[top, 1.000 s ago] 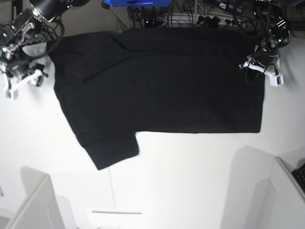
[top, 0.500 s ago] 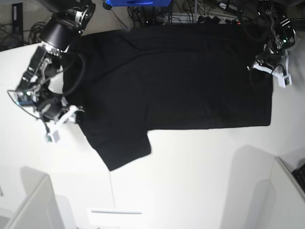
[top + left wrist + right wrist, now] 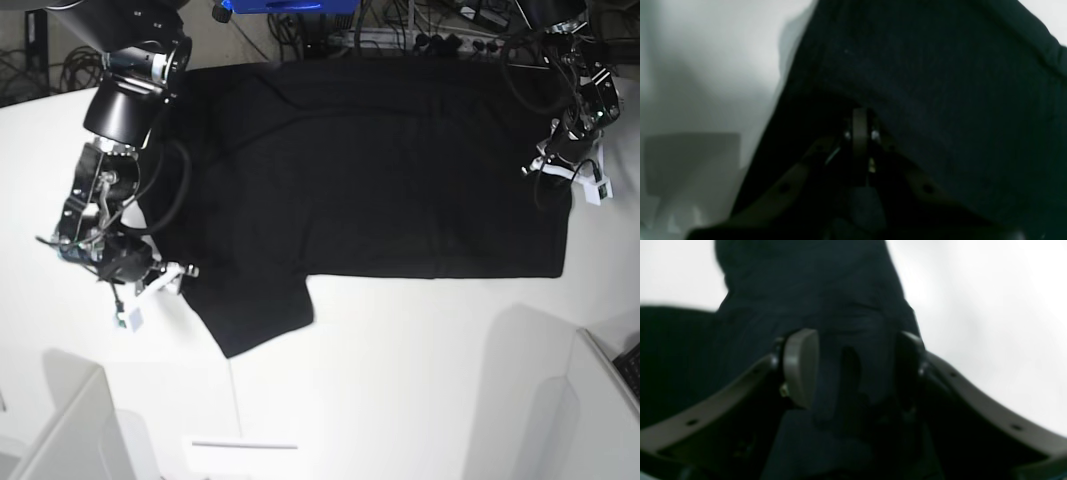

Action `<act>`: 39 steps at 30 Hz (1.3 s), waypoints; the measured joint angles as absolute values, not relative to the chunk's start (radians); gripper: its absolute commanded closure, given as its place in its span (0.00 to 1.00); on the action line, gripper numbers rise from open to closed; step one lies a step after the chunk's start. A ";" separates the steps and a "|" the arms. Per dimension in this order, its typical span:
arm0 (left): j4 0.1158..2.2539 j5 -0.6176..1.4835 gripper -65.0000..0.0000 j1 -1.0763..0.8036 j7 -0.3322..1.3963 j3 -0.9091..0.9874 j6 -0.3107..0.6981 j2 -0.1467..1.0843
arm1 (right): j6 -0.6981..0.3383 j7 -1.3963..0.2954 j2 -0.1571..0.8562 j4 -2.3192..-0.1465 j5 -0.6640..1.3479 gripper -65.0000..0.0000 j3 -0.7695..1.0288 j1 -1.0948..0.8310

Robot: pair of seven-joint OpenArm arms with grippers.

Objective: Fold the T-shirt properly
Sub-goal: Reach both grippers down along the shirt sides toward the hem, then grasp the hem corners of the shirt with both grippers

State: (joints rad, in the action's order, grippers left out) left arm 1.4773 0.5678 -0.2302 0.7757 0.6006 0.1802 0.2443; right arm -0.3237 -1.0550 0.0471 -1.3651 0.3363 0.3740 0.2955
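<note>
The black T-shirt (image 3: 380, 170) lies spread flat on the white table (image 3: 400, 360), plain side up, with one sleeve (image 3: 255, 315) pointing toward the front. My right gripper (image 3: 150, 283) is at the sleeve's left edge. In the right wrist view it (image 3: 853, 366) is open, with nothing between its fingers (image 3: 800, 366) and the shirt lying below them. My left gripper (image 3: 570, 172) is at the shirt's right edge. In the left wrist view it (image 3: 858, 128) is shut, with black cloth (image 3: 957, 100) gathered around its tips.
Cables and a blue object (image 3: 280, 5) lie beyond the table's far edge. White panels stand at the front left (image 3: 70, 430) and front right (image 3: 590, 400). A dark keyboard corner (image 3: 630, 365) shows at the right edge.
My right arm swung from the far left corner down to the sleeve's left edge. The shirt slid a little to the right with my left gripper.
</note>
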 measured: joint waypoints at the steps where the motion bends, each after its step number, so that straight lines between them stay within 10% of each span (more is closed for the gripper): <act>1: 1.484 0.567 1.00 -0.233 0.781 0.601 0.180 0.245 | -0.310 -1.043 0.052 -1.346 0.333 0.39 0.376 0.307; 10: 1.619 0.553 1.00 -0.299 0.799 0.643 0.176 0.258 | -0.259 -1.049 0.057 -1.246 0.339 0.36 0.375 0.420; 16: 1.762 0.558 1.00 -0.350 0.801 0.639 0.345 0.263 | -0.180 -1.051 0.038 -1.304 0.339 0.46 0.376 0.418; 24: 1.787 0.553 1.00 -0.341 0.802 0.640 0.366 0.260 | -0.408 -0.933 0.112 -1.188 0.496 0.47 0.380 0.432; 31: 1.790 0.554 0.86 -0.338 0.799 0.640 0.367 0.258 | -0.289 -0.807 0.099 -0.963 0.503 0.26 0.373 0.510; 39: 1.787 0.554 0.86 -0.338 0.801 0.717 0.371 0.256 | -0.276 -0.674 0.110 -0.720 0.348 0.30 0.373 0.601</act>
